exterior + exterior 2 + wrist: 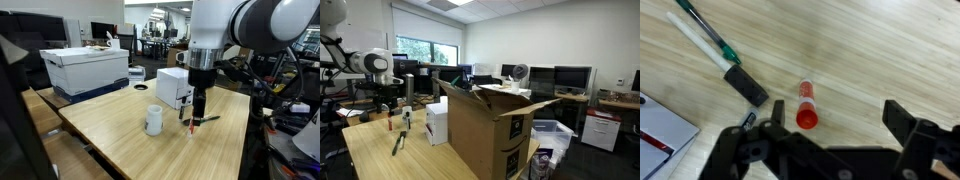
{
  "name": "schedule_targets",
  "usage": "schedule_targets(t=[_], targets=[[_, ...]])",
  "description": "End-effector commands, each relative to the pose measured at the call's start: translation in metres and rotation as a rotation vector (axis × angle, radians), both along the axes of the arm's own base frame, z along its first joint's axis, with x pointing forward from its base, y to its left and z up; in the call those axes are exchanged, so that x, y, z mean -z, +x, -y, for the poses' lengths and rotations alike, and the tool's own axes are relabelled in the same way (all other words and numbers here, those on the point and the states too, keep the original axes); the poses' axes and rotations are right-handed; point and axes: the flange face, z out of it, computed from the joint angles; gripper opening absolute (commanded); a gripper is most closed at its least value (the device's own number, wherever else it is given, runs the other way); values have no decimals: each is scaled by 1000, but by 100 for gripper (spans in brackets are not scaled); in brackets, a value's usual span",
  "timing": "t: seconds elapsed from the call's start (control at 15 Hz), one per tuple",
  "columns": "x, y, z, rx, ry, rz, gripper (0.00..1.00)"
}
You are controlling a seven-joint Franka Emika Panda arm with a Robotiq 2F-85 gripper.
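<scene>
The arm (250, 25) enters an exterior view from 1 o'clock. Its thick white joints fold over, and the last link points straight down at the wooden table (120, 140). The gripper (197, 113) hangs well above the table top with its fingers vertical. In the other exterior picture the arm stands at 9 o'clock, bent at the elbow, with the wrist likewise turned down.

In the wrist view the gripper (832, 112) comes in from 6 o'clock. It is spread wide and holds nothing. One black finger (760, 135) is at 7 o'clock and the other is at 4 o'clock.

A small red tube (807, 105) stands upright on the table in the gap between them. It is nearer the 7 o'clock finger and apart from both. Its red cap end points up and its paler end down.

A marker (715, 45) lies at 10 o'clock of the tube. It has a white barrel and a black cap, and it runs on a slant with the cap end nearest the tube, close by but not touching.

In an exterior view a white cup (153, 120) stands upright at 9 o'clock of the gripper. A small white box (173, 87) sits at 11 o'clock of the gripper. A large open cardboard box (485, 135) fills the near side of an exterior view.
</scene>
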Motion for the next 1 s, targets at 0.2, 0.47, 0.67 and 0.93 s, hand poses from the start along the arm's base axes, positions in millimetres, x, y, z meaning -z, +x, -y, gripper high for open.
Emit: schedule_targets(t=[0.2,0.47,0.67,0.93], targets=[[13,13,3,64,-2,4,100],[17,21,7,98,3,-3,100],[17,26,11,111,2,-1,75],[18,23,12,128,-1,-1,57]])
